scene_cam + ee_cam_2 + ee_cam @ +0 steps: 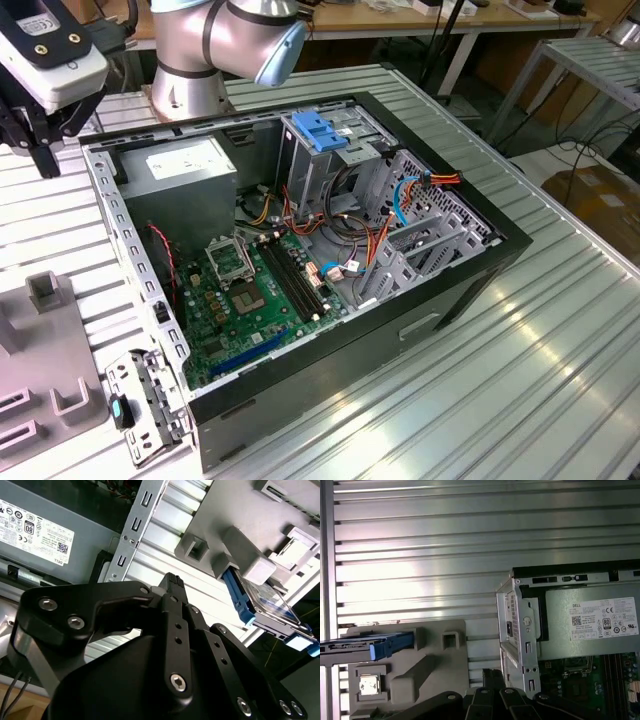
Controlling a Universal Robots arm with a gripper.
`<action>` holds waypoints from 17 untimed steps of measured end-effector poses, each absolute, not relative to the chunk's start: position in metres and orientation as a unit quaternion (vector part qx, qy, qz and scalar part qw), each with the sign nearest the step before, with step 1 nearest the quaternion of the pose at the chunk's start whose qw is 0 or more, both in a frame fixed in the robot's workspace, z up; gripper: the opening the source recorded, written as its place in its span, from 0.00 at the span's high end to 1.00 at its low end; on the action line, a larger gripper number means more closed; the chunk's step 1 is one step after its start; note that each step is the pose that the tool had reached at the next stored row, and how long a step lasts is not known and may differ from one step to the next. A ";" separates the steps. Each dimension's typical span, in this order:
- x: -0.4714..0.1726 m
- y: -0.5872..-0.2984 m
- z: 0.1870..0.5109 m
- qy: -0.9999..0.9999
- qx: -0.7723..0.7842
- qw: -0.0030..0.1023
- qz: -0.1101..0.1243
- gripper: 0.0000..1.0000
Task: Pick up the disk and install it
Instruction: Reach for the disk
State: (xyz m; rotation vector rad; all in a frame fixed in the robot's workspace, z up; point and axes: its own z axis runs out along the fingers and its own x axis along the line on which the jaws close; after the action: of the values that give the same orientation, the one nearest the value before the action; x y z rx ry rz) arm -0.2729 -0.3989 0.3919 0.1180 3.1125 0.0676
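Edgewise, disk (pixel 367 647) upright in grey holder (pixel 430 672), long axis toward case (pixel 522 625)

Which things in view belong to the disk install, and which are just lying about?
Belongs to the job:
disk, standing on edge in the grey fixture
gripper, shut and empty, apart from the disk
open computer case

Just lying about:
power supply
motherboard
bare blue bracket on the drive cage
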 end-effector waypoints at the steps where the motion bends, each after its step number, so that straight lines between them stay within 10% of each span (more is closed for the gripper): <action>1: -0.274 -0.399 0.392 0.999 0.038 0.013 0.022 0.89; 17: -0.291 -0.399 0.392 0.999 0.038 0.013 0.022 0.89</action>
State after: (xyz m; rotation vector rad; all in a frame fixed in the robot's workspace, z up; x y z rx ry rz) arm -0.2911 -0.3989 0.3916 0.1181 3.1125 0.0676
